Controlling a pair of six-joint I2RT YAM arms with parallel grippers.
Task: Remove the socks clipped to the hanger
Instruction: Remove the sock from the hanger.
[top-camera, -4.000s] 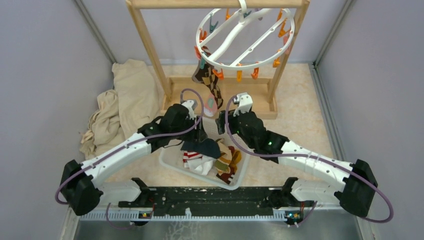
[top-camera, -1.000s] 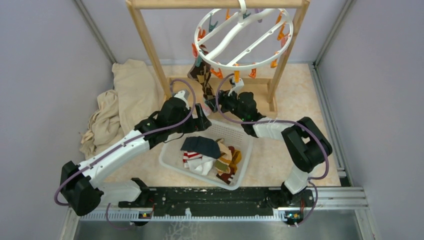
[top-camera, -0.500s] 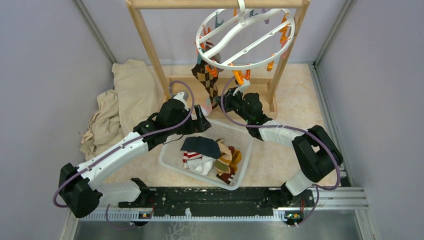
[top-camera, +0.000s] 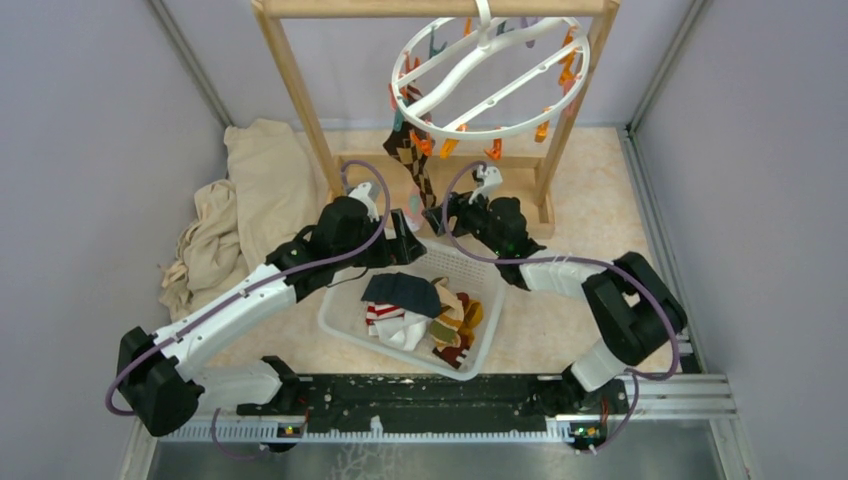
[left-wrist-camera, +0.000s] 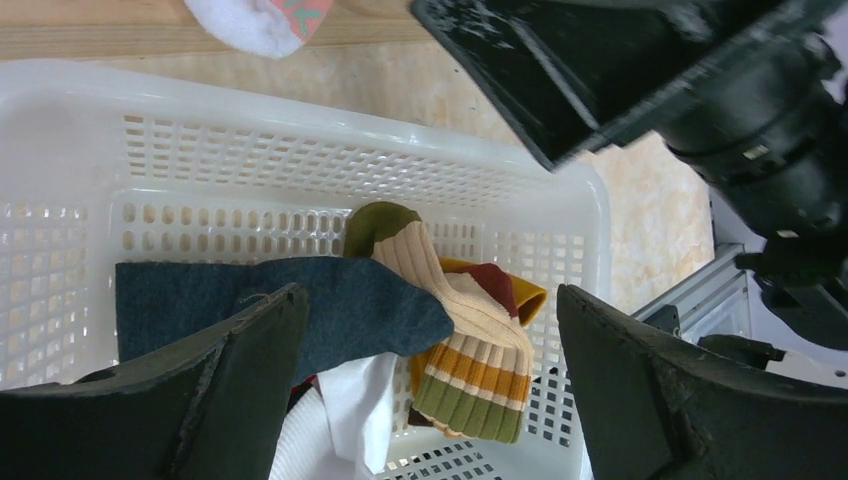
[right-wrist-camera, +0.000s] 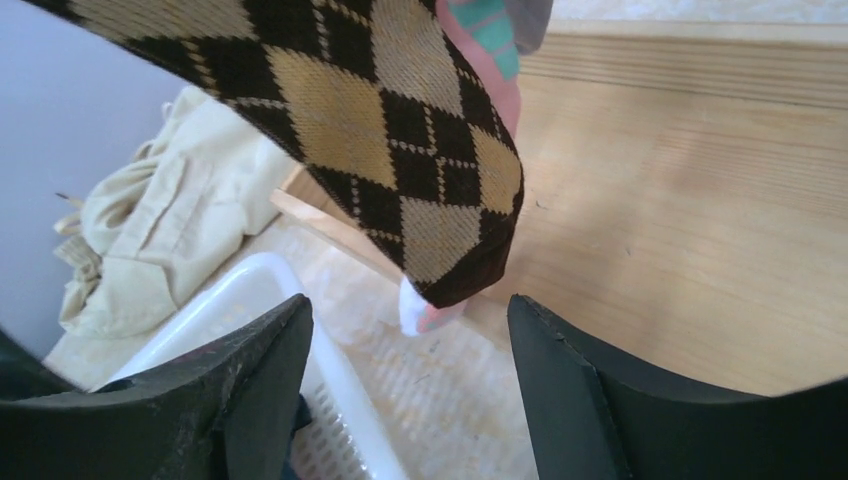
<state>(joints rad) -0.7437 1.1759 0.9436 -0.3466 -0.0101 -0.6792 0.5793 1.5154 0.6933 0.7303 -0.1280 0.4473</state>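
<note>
Socks (top-camera: 420, 310) piled in the basket (top-camera: 338, 328), two hanging from the hanger (top-camera: 475, 132).
I see the argyle sock (right-wrist-camera: 400, 130) clipped at the hanger's left rim, a pink sock (right-wrist-camera: 495, 85) behind it. My right gripper (right-wrist-camera: 408, 305) is open just at the argyle toe; my left gripper (left-wrist-camera: 430, 295) is open over the basket.

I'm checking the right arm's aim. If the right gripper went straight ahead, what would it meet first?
Most likely the brown argyle sock, whose toe hangs ahead of the open right gripper, though depth is hard to judge.
</note>
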